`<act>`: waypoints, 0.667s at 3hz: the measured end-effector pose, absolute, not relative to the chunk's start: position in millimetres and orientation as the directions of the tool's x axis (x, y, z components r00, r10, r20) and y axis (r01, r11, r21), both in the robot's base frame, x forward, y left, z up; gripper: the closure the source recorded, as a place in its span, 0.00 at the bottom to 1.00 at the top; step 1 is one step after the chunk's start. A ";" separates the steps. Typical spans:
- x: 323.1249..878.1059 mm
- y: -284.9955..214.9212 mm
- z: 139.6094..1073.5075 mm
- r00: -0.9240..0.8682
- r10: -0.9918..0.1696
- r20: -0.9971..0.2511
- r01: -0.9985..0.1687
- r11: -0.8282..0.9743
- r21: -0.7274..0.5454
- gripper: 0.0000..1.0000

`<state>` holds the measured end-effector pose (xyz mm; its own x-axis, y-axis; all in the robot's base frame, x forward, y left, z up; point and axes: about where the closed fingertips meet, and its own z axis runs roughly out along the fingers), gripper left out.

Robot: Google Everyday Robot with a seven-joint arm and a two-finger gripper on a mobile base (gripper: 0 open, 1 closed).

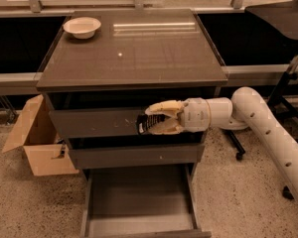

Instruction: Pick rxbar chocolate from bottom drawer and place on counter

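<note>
Tool: the tool [151, 118] pinches the rxbar chocolate [144, 125] between its two fingers, in mid-air before the top drawer front, just under the front edge of the surface [134, 58].
Bottom drawer: the bottom drawer [139, 195] stands pulled open below.
Risk, edge: rising without backing off would likely strike the front edge and knock the bar loose.
Risk, grip: the bar juts past the fingertips, so it may slip and drop.
Bowl: the white bowl [82, 27] sits at the far left corner, well apart.

Claw [151, 122] with rxbar chocolate [143, 125] before the upper drawer [89, 123], above open bottom drawer [139, 195].
</note>
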<state>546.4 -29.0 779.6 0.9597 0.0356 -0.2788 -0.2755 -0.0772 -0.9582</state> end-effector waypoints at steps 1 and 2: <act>547.2 -30.0 788.7 0.964 0.032 -0.263 -0.260 -0.076 -0.963 1.00; 549.3 -36.0 816.7 0.976 0.014 -0.216 -0.214 -0.079 -0.974 1.00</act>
